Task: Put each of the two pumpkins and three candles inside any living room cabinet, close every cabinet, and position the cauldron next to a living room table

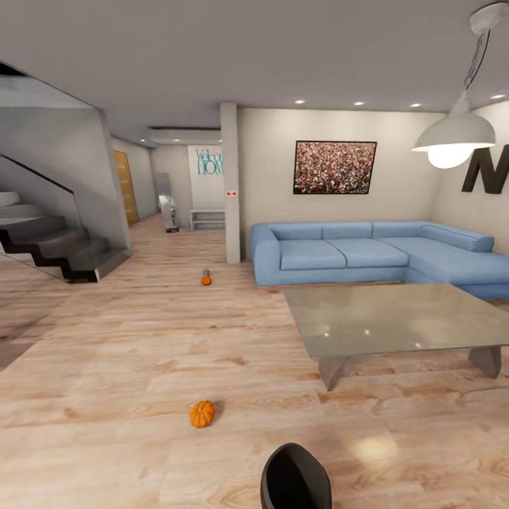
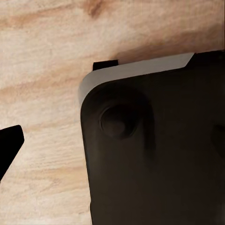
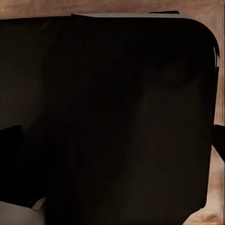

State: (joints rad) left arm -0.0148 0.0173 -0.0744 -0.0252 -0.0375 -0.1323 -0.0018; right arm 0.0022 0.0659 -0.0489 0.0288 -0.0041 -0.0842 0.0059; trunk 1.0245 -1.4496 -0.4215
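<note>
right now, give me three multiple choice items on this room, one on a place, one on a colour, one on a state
1. Where is the nearer pumpkin?
A. on the wooden floor
B. on the sofa
C. on the stairs

2. What colour is the sofa?
A. red
B. blue
C. green

3. What state is the hanging lamp in?
A. lit
B. dark
C. fallen

Answers: 1 A, it sits on bare boards left of the glass table. 2 B, its cushions are light blue. 3 A, its bulb glows under the shade.
</note>
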